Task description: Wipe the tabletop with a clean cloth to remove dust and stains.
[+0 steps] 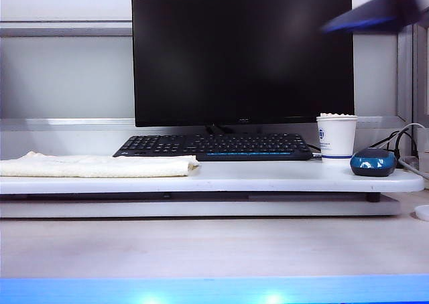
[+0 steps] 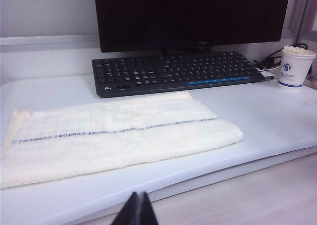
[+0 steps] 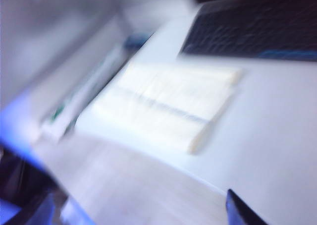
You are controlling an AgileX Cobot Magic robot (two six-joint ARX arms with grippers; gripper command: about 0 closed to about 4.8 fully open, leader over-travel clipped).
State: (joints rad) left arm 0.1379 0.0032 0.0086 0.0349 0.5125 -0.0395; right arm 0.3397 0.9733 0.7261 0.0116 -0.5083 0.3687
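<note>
The cloth [image 1: 99, 165] lies flat on the left part of the tabletop [image 1: 281, 177]. It is folded into a long strip. Its long side runs left to right, along the near edge of the tabletop, and one short end points toward the middle of the board. A thin line of gray letters runs along its length. The tabletop is a white board that sits on top of the pale wood counter [image 1: 214, 247].

Just behind the cloth is a black keyboard [image 1: 214, 146], and behind that a dark monitor [image 1: 242, 56]. A paper cup [image 1: 336, 138] and a blue mouse [image 1: 373, 162] sit at the right end of the board.

The left pincer [image 2: 138, 210] hangs near the front, above the counter's edge, with its tips pressed together, touching nothing. The right pincer [image 3: 148, 207] is up in the air and very blurry. Its dark tips stand far apart at the picture's two sides, so it is spread wide, pinching nothing.
</note>
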